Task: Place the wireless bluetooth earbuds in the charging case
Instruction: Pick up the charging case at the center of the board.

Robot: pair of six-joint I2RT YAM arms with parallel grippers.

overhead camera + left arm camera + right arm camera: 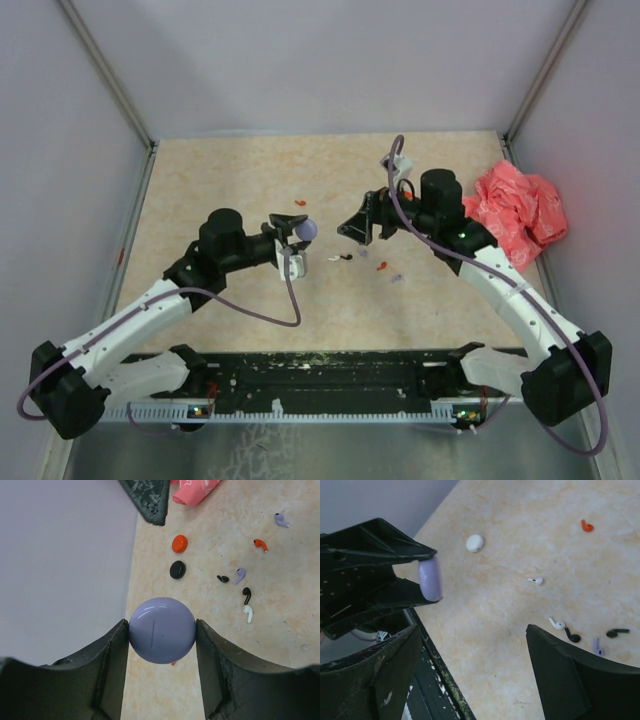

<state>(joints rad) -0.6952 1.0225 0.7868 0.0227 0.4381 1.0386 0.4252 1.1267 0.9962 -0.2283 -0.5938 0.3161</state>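
Holding the lilac charging case (161, 630) pinched between its fingers, the left gripper (298, 232) presents it above the table (220, 180). The right gripper (475, 675) hangs with jaws wide and empty over the earbuds (248, 613), which lie scattered on the table between the arms. The step in hand seems to be bringing the right gripper to the case. The next move needs a precise right-gripper grasp on the held lilac case; the case also looks closed.

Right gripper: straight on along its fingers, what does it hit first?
Probably the lilac case held by the left gripper: the right gripper points nearly level towards it; depth is unclear.
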